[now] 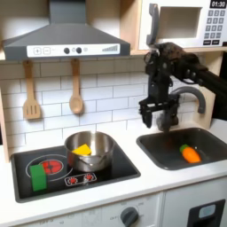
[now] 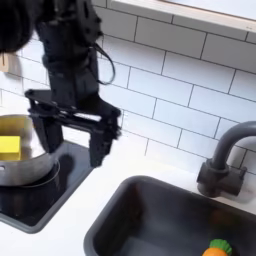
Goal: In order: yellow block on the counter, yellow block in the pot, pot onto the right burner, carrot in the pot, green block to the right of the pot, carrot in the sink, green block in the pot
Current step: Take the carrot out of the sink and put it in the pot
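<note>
Hand (image 2: 72, 146) is seen wide open and empty above the surface (image 1: 133, 182), between pot (image 1: 99, 155) and sink (image 1: 164, 151).

You were looking at a toy kitchen: a white tiled wall (image 1: 106, 84) behind a pale worktop (image 1: 146, 182), a black stovetop (image 1: 115, 168) under a grey range hood (image 1: 66, 40), a microwave (image 1: 186, 25), wooden utensils (image 1: 32, 93) hanging, and a dark sink (image 2: 150, 225) with a curved faucet (image 2: 225, 160).
</note>
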Tool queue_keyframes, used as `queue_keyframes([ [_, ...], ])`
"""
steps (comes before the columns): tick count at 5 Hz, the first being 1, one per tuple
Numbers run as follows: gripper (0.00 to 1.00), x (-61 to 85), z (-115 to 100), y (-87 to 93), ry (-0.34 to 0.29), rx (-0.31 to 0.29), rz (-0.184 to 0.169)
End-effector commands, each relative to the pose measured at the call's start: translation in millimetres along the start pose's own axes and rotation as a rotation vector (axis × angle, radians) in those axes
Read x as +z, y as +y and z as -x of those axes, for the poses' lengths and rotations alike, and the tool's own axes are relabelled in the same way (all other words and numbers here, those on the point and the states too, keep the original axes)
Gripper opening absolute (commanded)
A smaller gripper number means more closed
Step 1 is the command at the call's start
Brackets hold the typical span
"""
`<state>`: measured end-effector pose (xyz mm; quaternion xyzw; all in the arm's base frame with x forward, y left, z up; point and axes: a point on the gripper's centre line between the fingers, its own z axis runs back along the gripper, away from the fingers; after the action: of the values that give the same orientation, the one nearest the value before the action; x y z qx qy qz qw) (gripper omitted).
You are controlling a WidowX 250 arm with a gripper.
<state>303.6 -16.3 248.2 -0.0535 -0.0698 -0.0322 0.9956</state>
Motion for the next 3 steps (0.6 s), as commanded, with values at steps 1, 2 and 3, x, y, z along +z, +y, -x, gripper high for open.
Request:
queue_keyframes([
  [1,1.00,-11.6,1.5,-36.1,0.019,-0.068,0.015],
  [2,1.00,-17.4,1.7,-47.1,0.023,-0.096,0.021],
  [3,1.00,-24.0,3.0,-52.6,0.024,-0.091,0.019],
])
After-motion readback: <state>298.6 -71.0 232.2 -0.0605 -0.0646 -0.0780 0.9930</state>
